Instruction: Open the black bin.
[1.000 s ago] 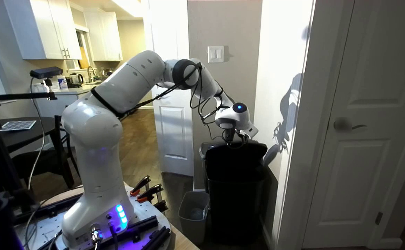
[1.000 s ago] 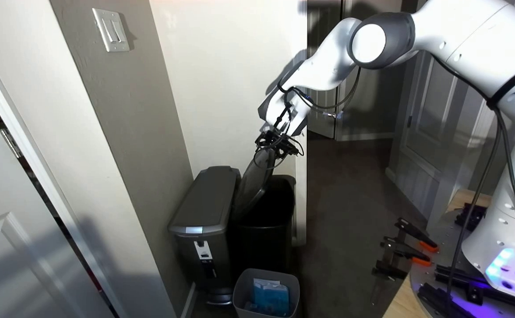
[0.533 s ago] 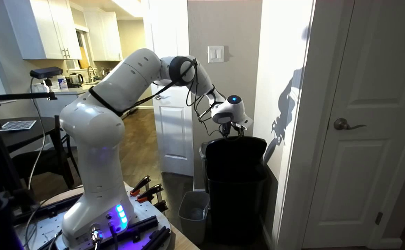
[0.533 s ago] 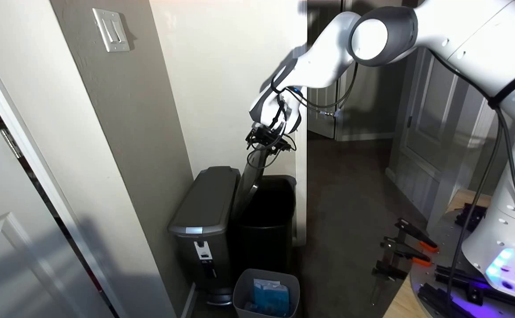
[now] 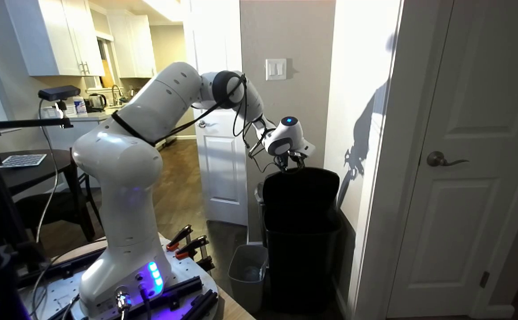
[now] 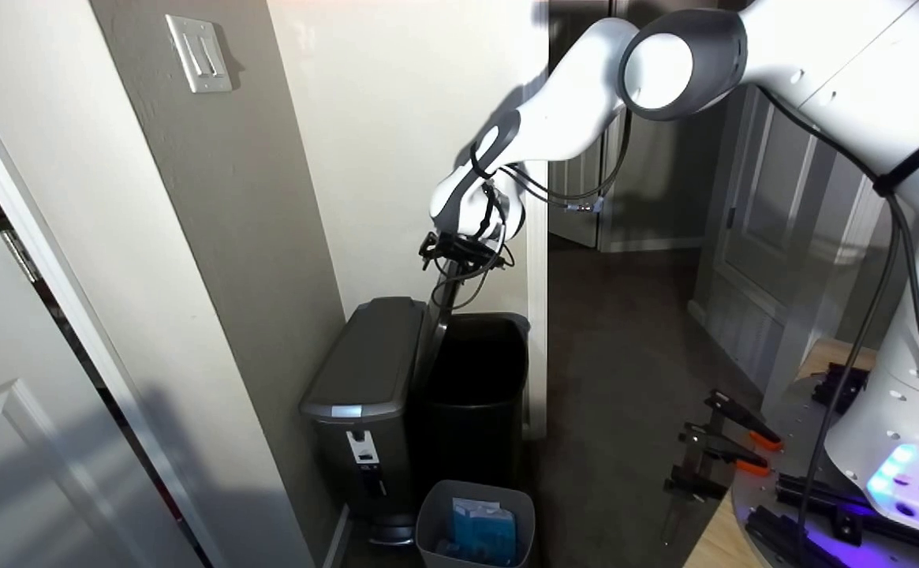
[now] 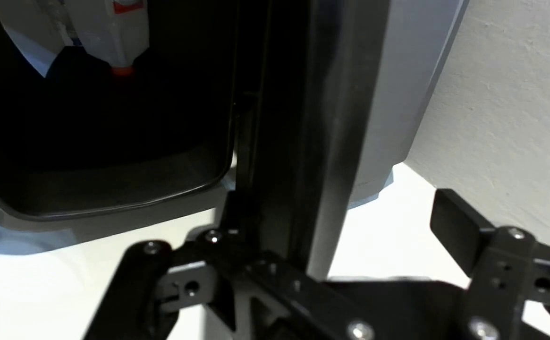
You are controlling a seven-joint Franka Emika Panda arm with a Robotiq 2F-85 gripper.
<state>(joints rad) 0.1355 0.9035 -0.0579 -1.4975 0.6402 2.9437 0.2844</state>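
Observation:
The black bin (image 5: pixel 301 271) stands in the wall corner, and its open top (image 6: pixel 479 367) shows in both exterior views. Its lid (image 5: pixel 303 191) is raised and nearly upright; it shows edge-on in an exterior view (image 6: pixel 442 315). In the wrist view the lid (image 7: pixel 298 123) runs down between the jaws, against or close to the left finger, with a wide gap to the right finger. My gripper (image 7: pixel 348 226) is open around the lid's upper edge; it also shows in both exterior views (image 5: pixel 291 165) (image 6: pixel 463 264). The bin's rim (image 7: pixel 128 208) shows in the wrist view, with bottle-like things inside.
A grey lidded bin (image 6: pixel 368 355) stands close behind the raised lid, by the grey wall (image 6: pixel 214 197). A small grey wastebasket (image 6: pixel 447 562) with a blue packet stands in front. A white wall (image 6: pixel 412 158) rises behind. Clamps (image 6: pixel 731 442) sit at the robot table's edge.
The gripper and the lid's top edge have moved toward the grey bin and a little up. The lid has swung from a slant to nearly upright, and the bin's opening shows more.

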